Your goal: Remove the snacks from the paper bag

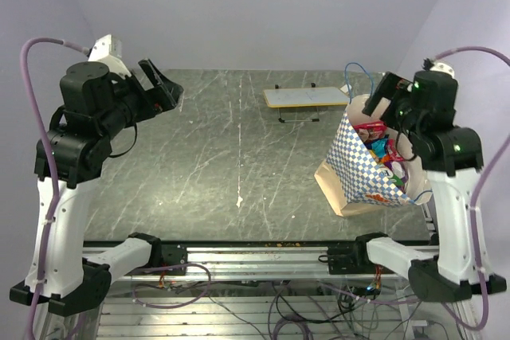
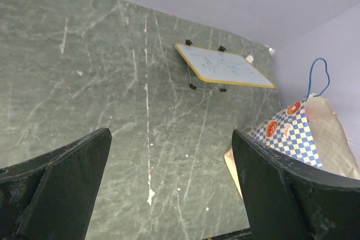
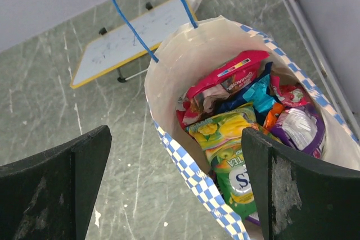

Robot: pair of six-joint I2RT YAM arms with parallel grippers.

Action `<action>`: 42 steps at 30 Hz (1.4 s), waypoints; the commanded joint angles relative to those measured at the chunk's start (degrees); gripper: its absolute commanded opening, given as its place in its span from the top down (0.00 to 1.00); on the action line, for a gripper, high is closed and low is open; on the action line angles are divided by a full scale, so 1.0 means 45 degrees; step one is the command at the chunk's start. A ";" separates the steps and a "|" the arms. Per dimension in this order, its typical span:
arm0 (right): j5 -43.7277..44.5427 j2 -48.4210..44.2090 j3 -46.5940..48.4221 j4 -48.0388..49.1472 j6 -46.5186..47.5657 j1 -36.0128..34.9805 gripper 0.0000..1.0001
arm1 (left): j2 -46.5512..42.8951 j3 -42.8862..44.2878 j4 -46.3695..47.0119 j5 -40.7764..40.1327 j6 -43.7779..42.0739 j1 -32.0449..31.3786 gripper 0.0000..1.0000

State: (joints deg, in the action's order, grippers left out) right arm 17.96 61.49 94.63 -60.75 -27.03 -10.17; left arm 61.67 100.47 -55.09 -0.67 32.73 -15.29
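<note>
Looking at a large blue-and-white checkered paper bag (image 1: 362, 169) leaning at the right side of the dark green marbled table (image 1: 215, 149), mouth turned up towards the right arm, stuffed with small glossy foil snack packets (image 3: 242, 116). Can't spot any packet out on the table yet.

Got the right gripper (image 3: 175, 139) hanging just above the bag mouth, jaws spread wide, holding nothing. Same with the left gripper (image 2: 171, 134): spread open, empty, well away over bare table.

For the first grab, would go for the green-yellow packet (image 3: 225, 155) or the red-pink packet (image 3: 225, 82) just behind it; both seem to lie on top. Drop straight in, stay off the cream rim and the thin blue cord handle (image 3: 133, 25), pinch a crimped edge, lift slowly to avoid tipping the bag. Maybe steady it with the left.

On writing: can make out only what looks like a big "S" on the green-yellow one. Can't read the red-pink's small print, the script in the round orange logos (image 2: 293, 108) on the bag's side, or the faint scribbles on the flat white board on black feet (image 1: 305, 97).
</note>
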 commanded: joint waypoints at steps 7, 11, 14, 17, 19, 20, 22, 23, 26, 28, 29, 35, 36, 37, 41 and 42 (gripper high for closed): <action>-0.2595 0.3137 0.0636 0.1598 0.1001 0.0353 0.02 | -0.0411 -0.1111 0.0657 0.2348 0.1321 0.0220 0.02; -0.3010 0.4051 0.0734 0.2592 0.1495 0.0506 0.04 | -0.0517 -0.1282 0.0651 0.2982 0.1736 0.0242 0.03; -0.3460 0.4753 0.0935 0.3177 0.1700 0.0778 0.07 | -0.0635 -0.1549 0.1052 0.3398 0.2153 0.0248 0.05; -0.4083 0.5513 0.1177 0.3614 0.1713 0.1115 0.13 | -0.0533 -0.1755 0.1515 0.3809 0.2446 0.0257 0.06; -0.4476 0.5913 0.1318 0.3960 0.1702 0.1255 0.15 | -0.0282 -0.1691 0.1765 0.4073 0.2538 0.0262 0.07; -0.4687 0.6130 0.1408 0.4117 0.1680 0.1323 0.16 | -0.0142 -0.1626 0.1895 0.4229 0.2563 0.0265 0.07; -0.5204 0.6548 0.1630 0.4355 0.1643 0.1361 0.20 | 0.0201 -0.1475 0.2101 0.4412 0.2606 0.0269 0.07; -0.5517 0.6754 0.1706 0.4452 0.1590 0.1369 0.23 | 0.0324 -0.1435 0.2214 0.4547 0.2674 0.0271 0.07; -0.6329 0.7196 0.1703 0.4525 0.1467 0.1365 0.39 | 0.0341 -0.1809 0.2711 0.4995 0.3069 0.0273 0.07; -0.6799 0.7404 0.1622 0.4409 0.1427 0.1372 0.49 | 0.0139 -0.2225 0.3061 0.5213 0.3354 0.0273 0.07; -0.6983 0.7455 0.1568 0.4329 0.1417 0.1369 0.56 | 0.0006 -0.2423 0.3206 0.5293 0.3469 0.0273 0.06; -0.8390 0.7086 0.1343 0.3948 0.1307 0.1236 0.98 | -0.0034 -0.2409 0.3099 0.5448 0.3408 0.0288 0.06; -0.8581 0.6907 0.1272 0.3886 0.1283 0.1151 1.00 | -0.0011 -0.2346 0.3070 0.5491 0.3378 0.0287 0.06; -0.8820 0.6743 0.1166 0.3844 0.1265 0.0959 1.00 | -0.0017 -0.2328 0.3064 0.5563 0.3367 0.0279 0.06; -0.9632 0.6000 0.0514 0.3771 0.0904 0.0073 1.00 | -0.0297 -0.2704 0.3343 0.5858 0.3552 0.0291 0.07; -0.9808 0.5826 0.0346 0.3786 0.0744 -0.0261 1.00 | -0.0412 -0.2842 0.3391 0.5913 0.3623 0.0285 0.07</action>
State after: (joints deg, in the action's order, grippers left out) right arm -18.72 92.40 98.15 -44.23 -20.97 -6.50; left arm 62.00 88.75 -43.03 22.74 47.86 -14.44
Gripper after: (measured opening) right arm 0.018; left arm 0.937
